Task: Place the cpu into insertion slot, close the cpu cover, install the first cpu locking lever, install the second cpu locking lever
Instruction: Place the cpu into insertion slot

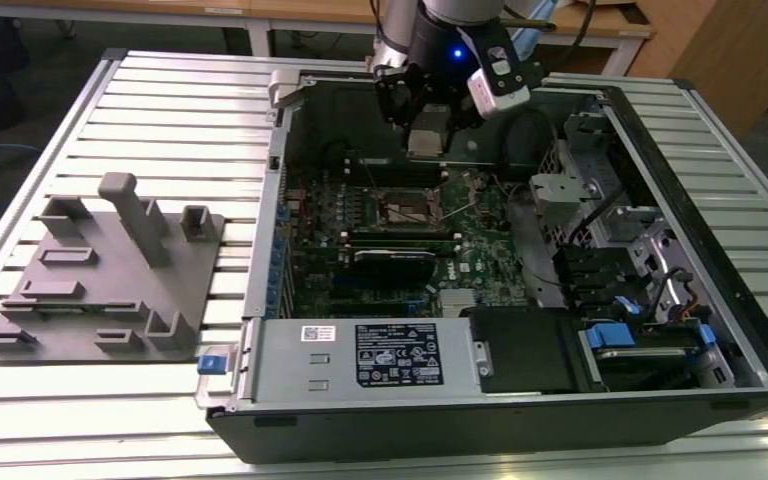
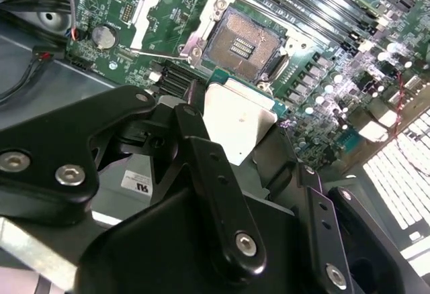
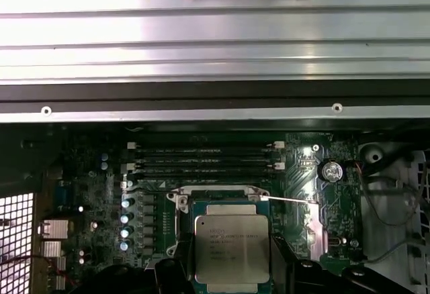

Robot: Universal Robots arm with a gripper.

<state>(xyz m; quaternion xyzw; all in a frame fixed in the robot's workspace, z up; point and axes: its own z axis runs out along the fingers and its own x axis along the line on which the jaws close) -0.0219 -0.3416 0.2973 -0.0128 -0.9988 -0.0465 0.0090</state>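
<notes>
1. One step in hand, by judgement: the first of four, placing the cpu (image 2: 242,123) into the insertion slot (image 2: 245,42). Not yet seated.
2. Claw (image 2: 238,136): clenched on the cpu, with the fingers (image 2: 195,126) pressed against two opposite edges. Printed metal top of the chip (image 3: 232,250) turned toward the camera in the first wrist view.
3. Place of the cpu: held in the air over the motherboard (image 2: 349,86), near the slot but apart from it. In the exterior view, claw (image 1: 427,140) up over the far part of the open computer case (image 1: 357,360), with the slot (image 1: 404,210) lower and nearer.
4. Slot: gold-brown contact field bare and uncovered. The cpu cover (image 2: 143,19) swung open beside the socket. A thin wire locking lever (image 2: 158,54) lying beside it, apparently unlatched.
5. Setting: computer case lying open on a slatted metal tabletop (image 1: 117,120). Grey fixture plate (image 1: 104,290) well apart at the exterior view's left.
6. Demands of the placement, by judgement: chip edges squared to the socket frame and the chip kept level. Gentle, straight lowering with no sliding across the contacts. Release only once flat in the frame, with cover and lever kept clear of the path.
</notes>
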